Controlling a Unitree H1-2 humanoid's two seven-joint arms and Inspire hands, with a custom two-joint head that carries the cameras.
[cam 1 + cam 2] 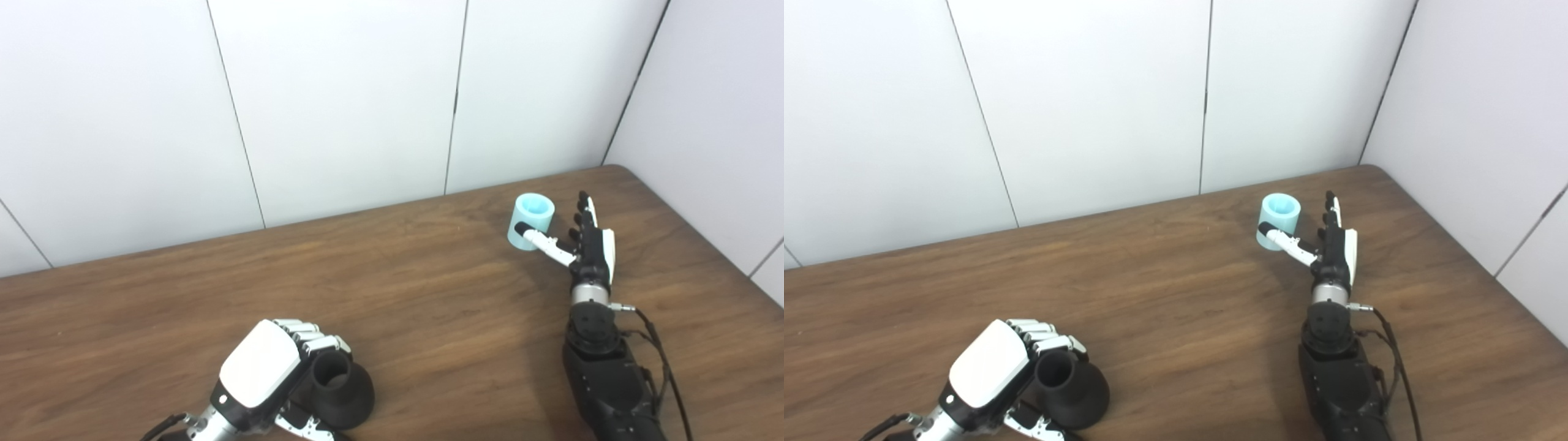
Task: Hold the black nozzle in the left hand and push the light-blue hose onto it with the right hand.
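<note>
The black nozzle (340, 389) stands on its wide base near the table's front edge, its open neck pointing up. My left hand (269, 367) is wrapped around the neck, fingers curled over its far side, thumb below. The light-blue hose (531, 221), a short tube, stands upright at the back right of the table. My right hand (585, 242) is beside it with fingers stretched straight and apart. Its thumb reaches across the front of the hose and touches or nearly touches it; nothing is gripped.
The wooden table (416, 306) meets white wall panels at the back and on the right, with a rounded corner (618, 168) behind the hose. A black cable (664, 361) runs along my right forearm.
</note>
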